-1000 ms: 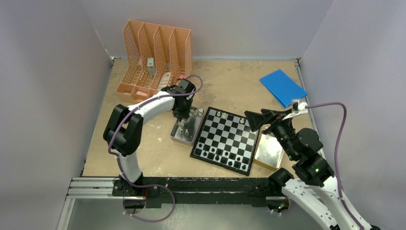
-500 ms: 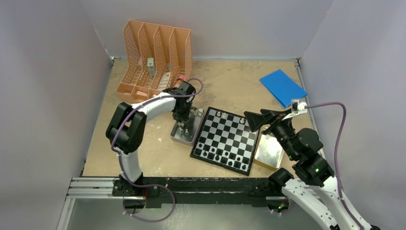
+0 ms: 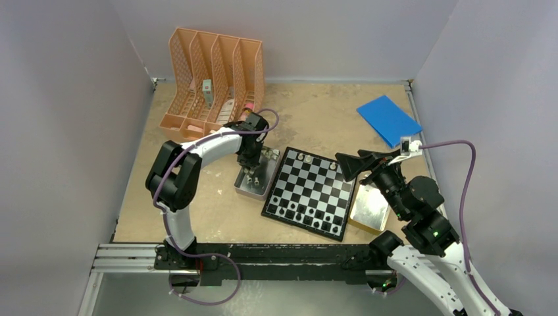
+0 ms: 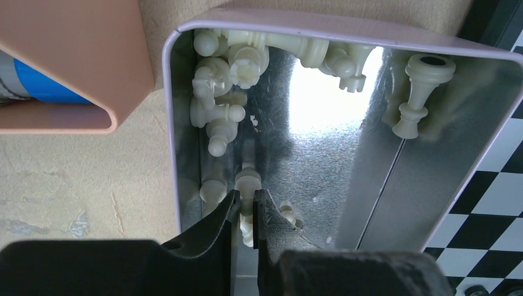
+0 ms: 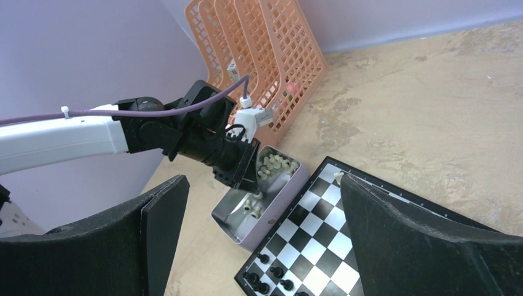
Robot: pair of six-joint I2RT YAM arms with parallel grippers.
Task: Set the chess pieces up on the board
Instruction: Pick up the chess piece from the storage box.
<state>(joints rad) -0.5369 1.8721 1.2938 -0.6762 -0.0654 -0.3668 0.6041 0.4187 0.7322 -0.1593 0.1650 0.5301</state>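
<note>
Sandy brown worktop (image 3: 316,112) holds everything here. An orange file rack (image 3: 217,72) stands at the far left. The board (image 3: 312,191) lies in the middle, turned a little, with black and white squares. A shiny left tin (image 4: 370,185) sits just beside one side of it, and a right tin (image 3: 370,210) sits just beside the other. A flat blue sheet (image 3: 388,120) lies well apart, far to the right.

The right claw (image 5: 259,228) hangs over the right side of the board. It is spread wide with nothing in it. The left claw (image 4: 247,216) reaches down into the left tin. Its two fingers are pinched close together on one pale piece (image 4: 248,182), just under its round top.

Some black pieces (image 3: 299,212) stand along the near edge of the board. A few pale ones stand on the far edge. Most of the pale pieces (image 4: 228,68) lie in a heap in the left tin, on their sides.

These pieces look tiny, hard and very light, so I think lifting one takes almost no push. They are smooth and round, so one could slip or spin between the fingers. The thin part below the head looks like the best place to hold. A piece picked up lying down may come out tilted, so it would need to be stood up straight on its square.
</note>
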